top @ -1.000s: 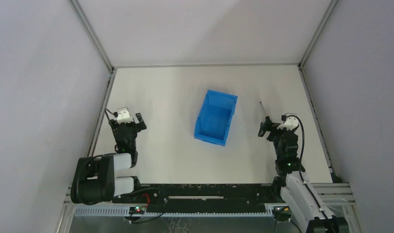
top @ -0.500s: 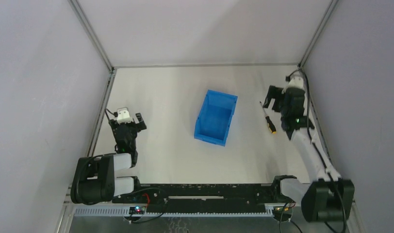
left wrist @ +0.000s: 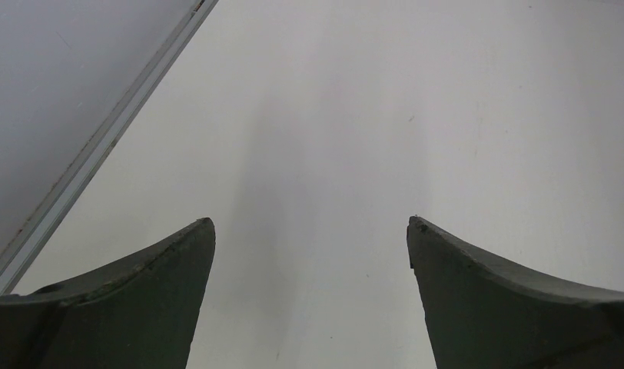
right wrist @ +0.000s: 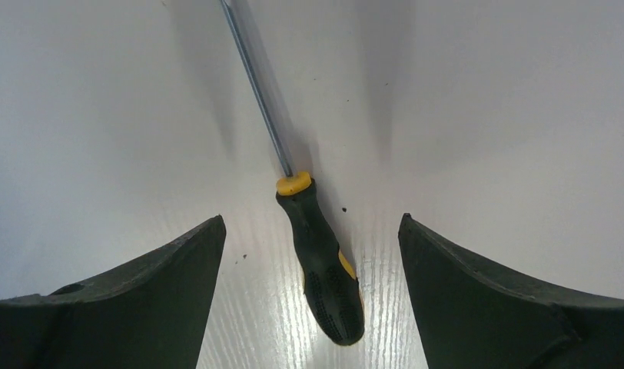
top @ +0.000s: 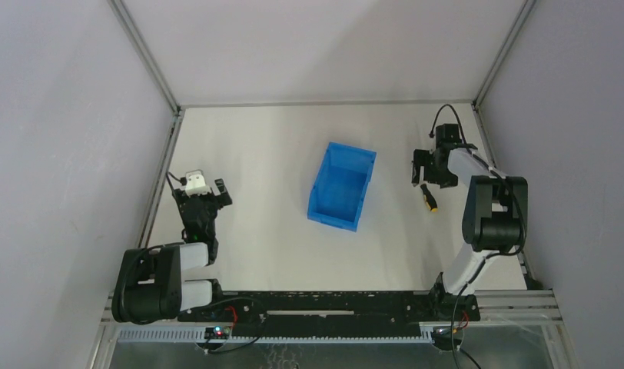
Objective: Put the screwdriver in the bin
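Note:
The screwdriver (top: 429, 201) lies flat on the white table, right of the bin (top: 352, 150), a bright blue bin with nothing in it. In the right wrist view its black and yellow handle (right wrist: 324, 269) lies between my fingers and its thin shaft (right wrist: 259, 84) runs away from me. My right gripper (top: 426, 171) (right wrist: 310, 218) points down over it, open, with a gap between the handle and each finger (right wrist: 163, 292). My left gripper (top: 203, 194) (left wrist: 310, 221) rests open at the left over bare table, holding nothing.
Grey walls with metal frame rails (top: 164, 165) close the table on the left, back and right. The right rail (top: 499, 173) runs close beside my right arm. The bin's lower side (top: 336, 218) faces the near edge.
My right arm swung out from near its base to the far right, then came in low over the screwdriver. The screwdriver, the bin and the left arm have not moved.

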